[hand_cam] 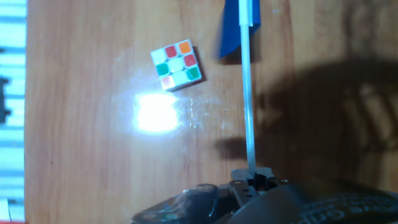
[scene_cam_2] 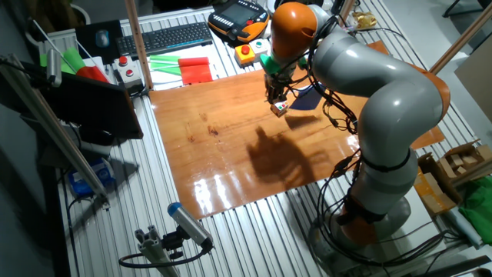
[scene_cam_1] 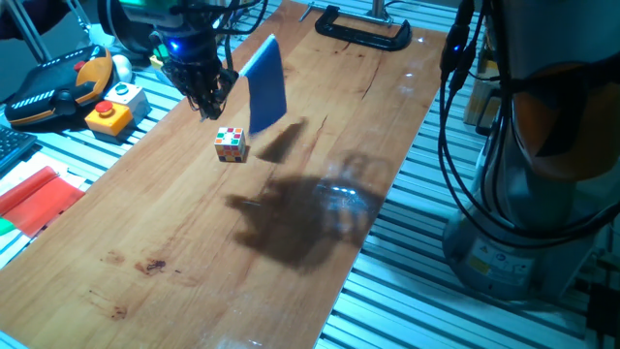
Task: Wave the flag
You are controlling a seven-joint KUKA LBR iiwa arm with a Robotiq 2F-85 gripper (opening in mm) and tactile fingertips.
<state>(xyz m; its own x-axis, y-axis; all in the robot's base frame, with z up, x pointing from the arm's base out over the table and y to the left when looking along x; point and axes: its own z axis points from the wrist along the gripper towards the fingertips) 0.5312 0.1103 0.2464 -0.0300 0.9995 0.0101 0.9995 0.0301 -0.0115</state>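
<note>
Your tool (scene_cam_1: 206, 107) is clamping the flag (scene_cam_1: 265, 85) by its white stick, holding it above the surface (scene_cam_1: 194, 242) near the cube (scene_cam_1: 230, 143).

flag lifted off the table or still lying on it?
Lifted. The flag hangs in the air with its shadow on the table beside it; in the hand view its stick runs straight out of the shut tool.

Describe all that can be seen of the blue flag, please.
The flag is a plain royal-blue rectangular cloth, looking like thin fabric, on a thin white stick. The pincer is shut on the stick's lower end and holds the flag in the air above the wooden table, its shadow falling on the wood. The cloth hangs near the small multicoloured cube without touching it.
</note>
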